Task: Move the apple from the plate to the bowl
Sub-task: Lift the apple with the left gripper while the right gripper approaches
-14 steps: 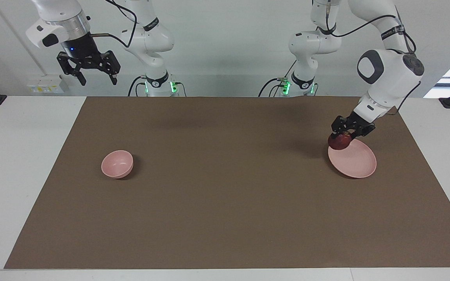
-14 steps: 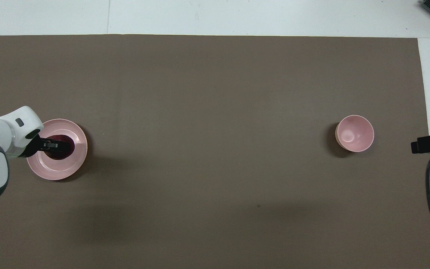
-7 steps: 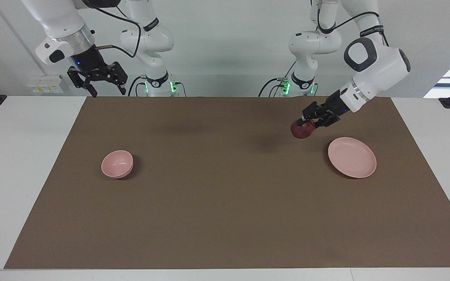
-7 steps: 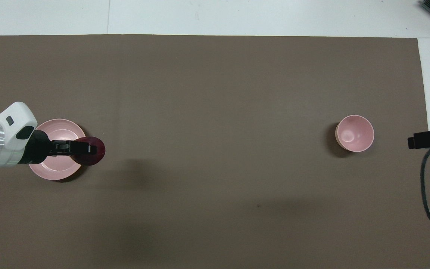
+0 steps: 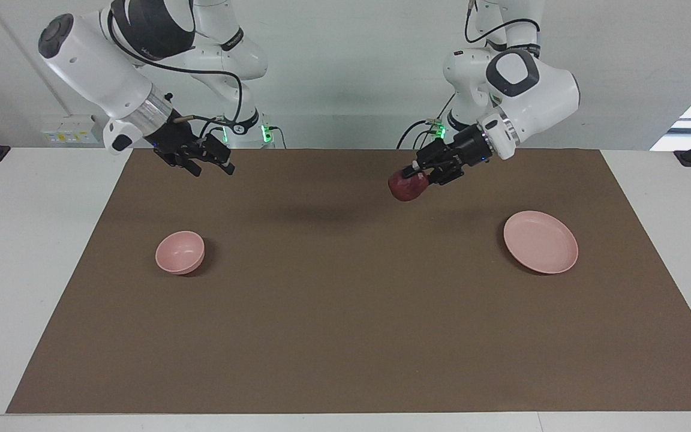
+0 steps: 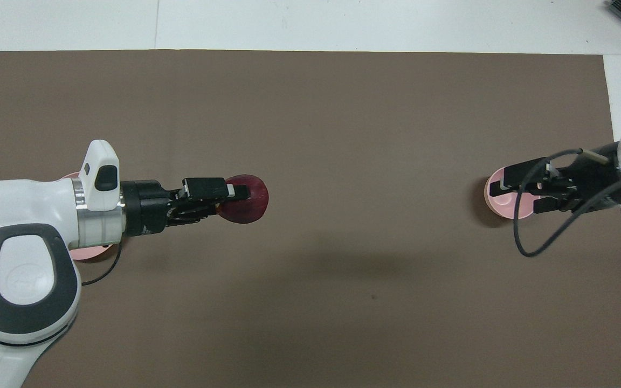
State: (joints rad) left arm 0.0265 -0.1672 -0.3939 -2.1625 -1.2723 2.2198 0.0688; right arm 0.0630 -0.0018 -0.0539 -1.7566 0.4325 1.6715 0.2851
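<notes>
Clearly, in the facing view, the left gripper [image 5: 412,174] was pinching the apple [image 5: 406,186] from above and to one side, holding it in the air over the bare mat [image 5: 345,312], between the plate [image 5: 541,242] and the bowl [image 5: 180,252]. The plate lay empty toward the left arm's end. The bowl sat empty toward the right arm's end, well apart from the apple. The right gripper [image 5: 209,166] hung in the air, its fingers spread, with nothing between them.

From overhead, the left gripper [image 6: 234,192] reached out over the mat with the apple [image 6: 246,198] at its tip; more than half of the fruit sat between the fingers, the rest of it bulging past them. The plate [image 6: 71,176] was mostly covered by the arm. The right gripper [image 6: 518,195] covered much of the bowl [image 6: 496,200], though it was raised above it.

The grip was on a round, smooth fruit, so a quick swing could let it slip and roll off across the mat. With both grippers heading for the same spot, they could also collide over the bowl or knock it aside.
</notes>
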